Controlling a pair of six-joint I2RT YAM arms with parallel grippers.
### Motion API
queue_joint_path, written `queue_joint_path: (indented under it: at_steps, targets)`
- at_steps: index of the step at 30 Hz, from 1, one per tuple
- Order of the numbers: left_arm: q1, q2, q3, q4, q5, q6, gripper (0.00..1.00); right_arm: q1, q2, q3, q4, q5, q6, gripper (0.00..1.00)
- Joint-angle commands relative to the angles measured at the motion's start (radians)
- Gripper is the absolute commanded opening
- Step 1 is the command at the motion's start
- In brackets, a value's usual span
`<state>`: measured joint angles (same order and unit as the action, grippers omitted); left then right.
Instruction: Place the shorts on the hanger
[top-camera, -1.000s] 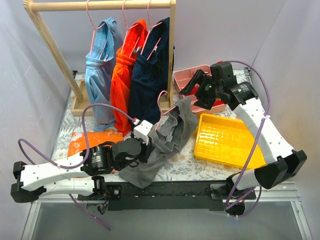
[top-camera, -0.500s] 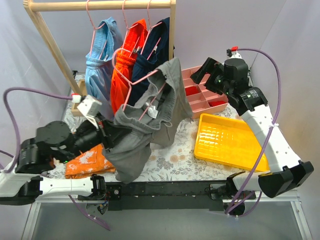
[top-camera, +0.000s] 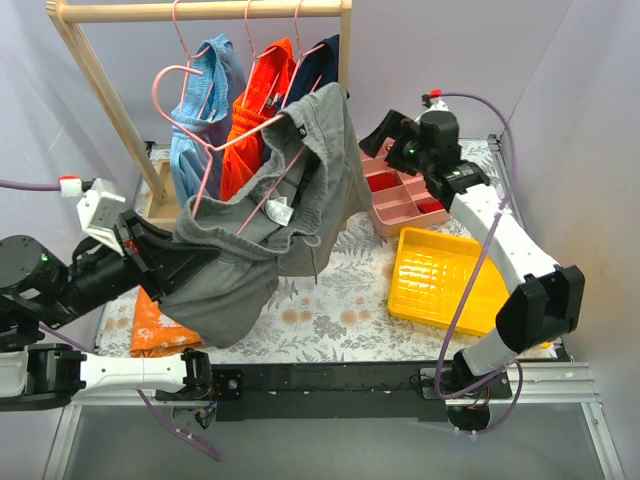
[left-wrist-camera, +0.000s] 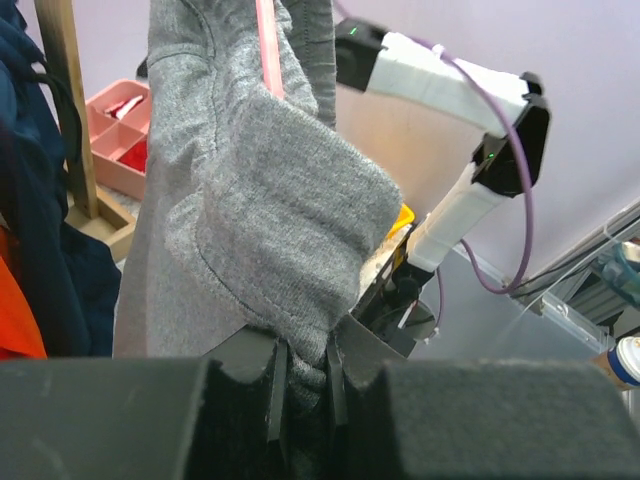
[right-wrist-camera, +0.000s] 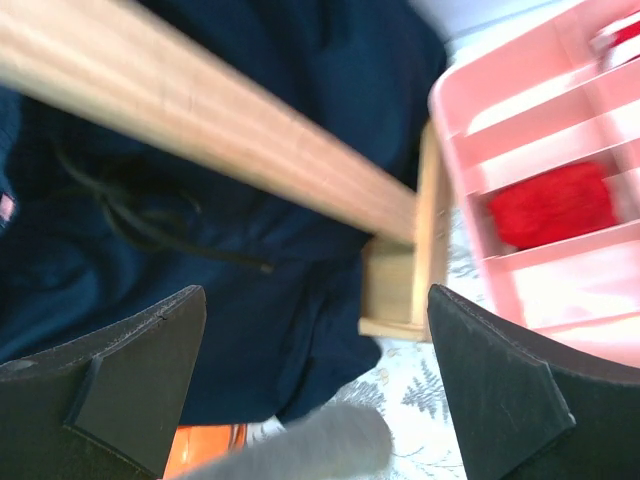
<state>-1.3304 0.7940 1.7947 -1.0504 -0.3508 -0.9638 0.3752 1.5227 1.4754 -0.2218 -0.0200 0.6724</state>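
The dark grey shorts (top-camera: 300, 200) hang draped over the pink wire hanger (top-camera: 205, 150), held up in the air in front of the wooden rail. My left gripper (top-camera: 165, 268) is shut on the lower fold of the shorts (left-wrist-camera: 270, 210); the pink hanger wire (left-wrist-camera: 268, 45) shows above the fabric in the left wrist view. My right gripper (top-camera: 385, 135) is open and empty, up beside the right post of the rail, just right of the shorts. A grey fold of the shorts (right-wrist-camera: 300, 450) shows below its fingers.
The pale wooden rail (top-camera: 200, 12) holds light blue shorts (top-camera: 200, 110), an orange garment (top-camera: 250, 130) and a navy garment (right-wrist-camera: 200, 250). An orange blotched garment (top-camera: 160, 325) lies on the table. A pink compartment tray (top-camera: 410, 195) and a yellow tray (top-camera: 450, 280) stand at the right.
My left gripper has lifted the shorts and hanger off the table and up toward the rail. My right arm has turned and moved toward the back of the table.
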Motion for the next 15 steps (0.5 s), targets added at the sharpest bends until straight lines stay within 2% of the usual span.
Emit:
queue_joint_path:
  at_steps: [1, 7, 15]
  targets:
    - [0.011, -0.024, 0.045, 0.039, -0.02, 0.039, 0.0, 0.17, 0.027, 0.016, 0.091, -0.014, -0.025, 0.98]
    - [0.057, -0.081, 0.055, 0.023, -0.088, 0.027, 0.0, 0.361, -0.076, -0.159, 0.194, 0.068, 0.075, 0.97]
    - [0.181, -0.114, 0.068, -0.019, -0.105, 0.027, 0.0, 0.553, -0.05, -0.05, 0.176, 0.086, 0.104, 0.95]
